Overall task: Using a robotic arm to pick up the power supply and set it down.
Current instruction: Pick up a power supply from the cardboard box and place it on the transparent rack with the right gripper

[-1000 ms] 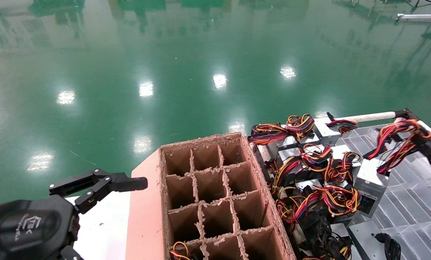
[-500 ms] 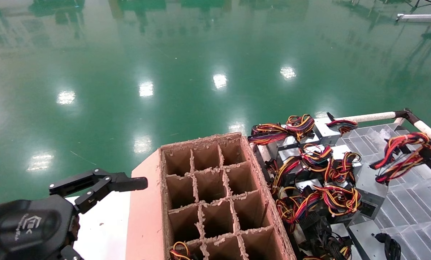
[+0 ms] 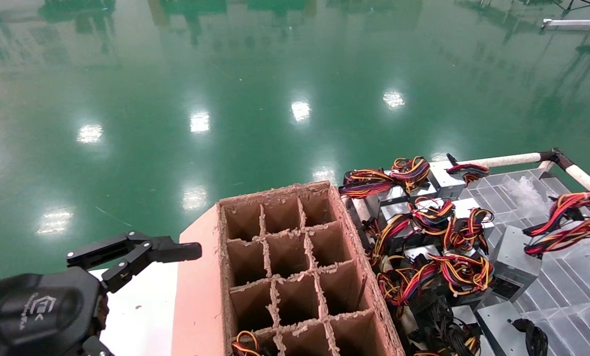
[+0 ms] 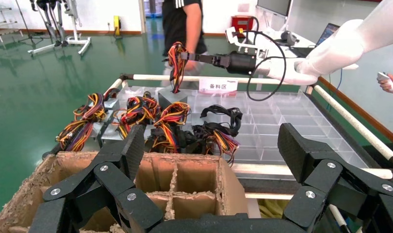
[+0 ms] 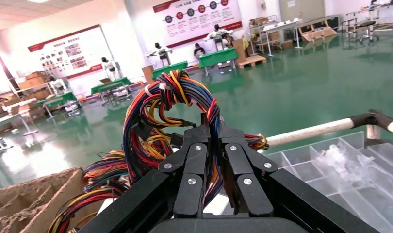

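Right gripper hanging onto a power supply by its wire bundle, standing on the clear tray

The right gripper (image 5: 211,127) is clamped tight on the wire bundle (image 5: 158,114), and the power supply (image 4: 172,96) rests under it on the divided clear tray (image 3: 569,277), by the tray's white rail (image 3: 505,160). More power supplies (image 3: 423,232) sit piled in the tray, just beside the cardboard divider box (image 3: 285,267). The left gripper (image 4: 211,155) is parked beside that box on its left with its fingers (image 4: 131,150) spread wide and nothing between them. One wire loop (image 3: 245,343) pokes out of a near compartment
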Motion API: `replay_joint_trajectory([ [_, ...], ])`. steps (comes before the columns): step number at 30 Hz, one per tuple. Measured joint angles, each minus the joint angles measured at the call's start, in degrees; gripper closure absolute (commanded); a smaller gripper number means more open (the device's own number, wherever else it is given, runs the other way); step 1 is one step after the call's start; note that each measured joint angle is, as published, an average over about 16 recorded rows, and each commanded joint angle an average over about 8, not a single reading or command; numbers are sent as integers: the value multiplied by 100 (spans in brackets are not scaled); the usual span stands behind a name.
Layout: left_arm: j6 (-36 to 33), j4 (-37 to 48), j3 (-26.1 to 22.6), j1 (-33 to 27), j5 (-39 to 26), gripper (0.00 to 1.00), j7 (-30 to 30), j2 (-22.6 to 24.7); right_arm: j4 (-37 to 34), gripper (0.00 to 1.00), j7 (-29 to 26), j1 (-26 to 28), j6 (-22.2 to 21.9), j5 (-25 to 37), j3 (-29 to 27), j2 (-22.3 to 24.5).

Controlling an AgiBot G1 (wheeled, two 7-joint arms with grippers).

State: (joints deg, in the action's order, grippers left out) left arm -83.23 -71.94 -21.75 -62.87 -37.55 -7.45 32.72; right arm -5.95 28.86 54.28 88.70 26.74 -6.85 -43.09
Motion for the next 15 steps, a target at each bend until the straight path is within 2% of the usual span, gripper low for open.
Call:
replay_joint_trajectory([
  [15,0,0,0,0,0,0,0,0,235,100,-91,-568,85,-261,-193,-57],
])
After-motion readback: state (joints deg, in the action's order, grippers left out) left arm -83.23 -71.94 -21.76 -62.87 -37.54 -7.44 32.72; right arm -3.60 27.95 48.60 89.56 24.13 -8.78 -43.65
